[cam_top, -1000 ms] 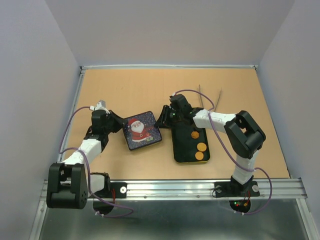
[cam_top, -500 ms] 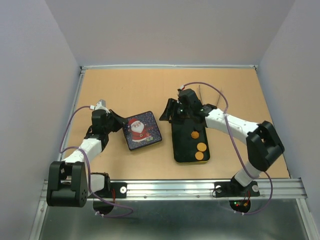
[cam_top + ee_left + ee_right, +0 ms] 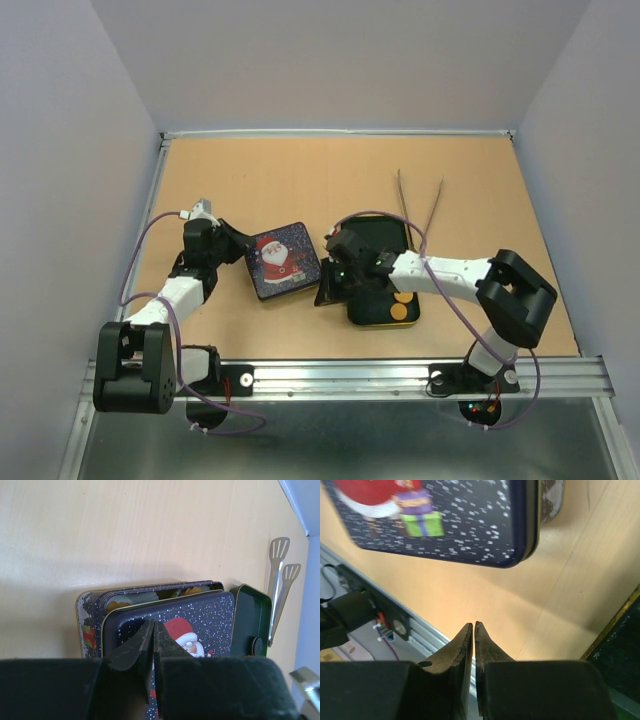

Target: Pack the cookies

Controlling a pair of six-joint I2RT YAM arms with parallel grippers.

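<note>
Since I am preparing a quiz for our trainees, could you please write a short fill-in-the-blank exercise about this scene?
1. The lid over the blue tin pictures ___.
2. The right gripper is ___, holding nothing.
3. The round cookies in the green tin are ___.
4. Beyond the green tin lie metal ___.
Missing words: Santa; shut; orange; tongs.
</note>
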